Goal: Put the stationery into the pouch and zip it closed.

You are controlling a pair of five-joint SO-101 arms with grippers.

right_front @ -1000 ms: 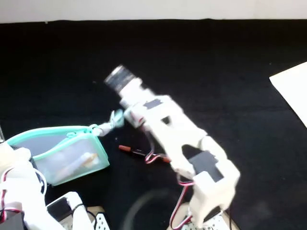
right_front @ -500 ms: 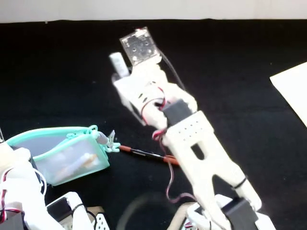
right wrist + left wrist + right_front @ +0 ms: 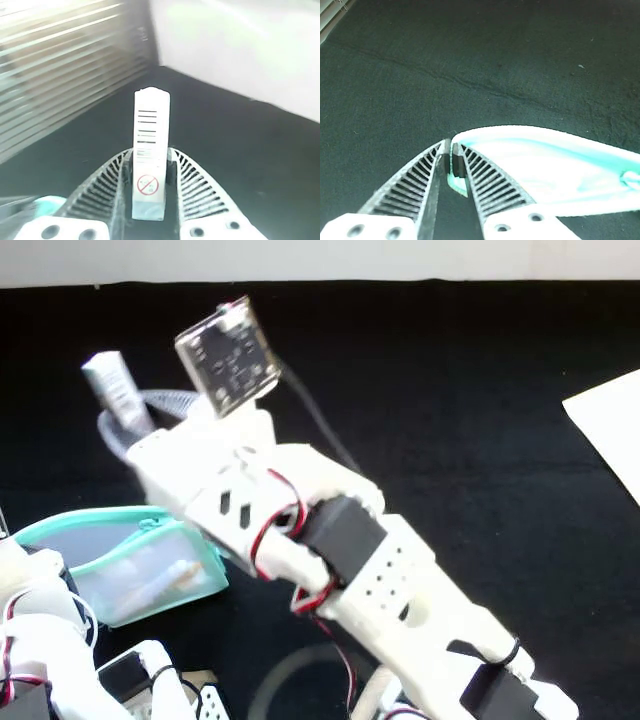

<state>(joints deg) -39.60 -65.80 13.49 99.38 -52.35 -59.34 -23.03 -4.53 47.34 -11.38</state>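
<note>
Your right fingers (image 3: 192, 180) grasp a white stick (image 3: 148, 125) aloft; left fingers (image 3: 420, 175) clamp the pouch (image 3: 545, 170) rim at the bench (image 3: 480, 390) front-left corner. Insertion and zipping remain.

Black tabletop (image 3: 480, 390), white sheet (image 3: 610, 425) at its edge, window blinds (image 3: 60, 65)

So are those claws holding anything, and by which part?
The right gripper clamps a white stationery stick around its middle, both ends sticking out; the left gripper pinches the mint pouch at its end edge.
</note>
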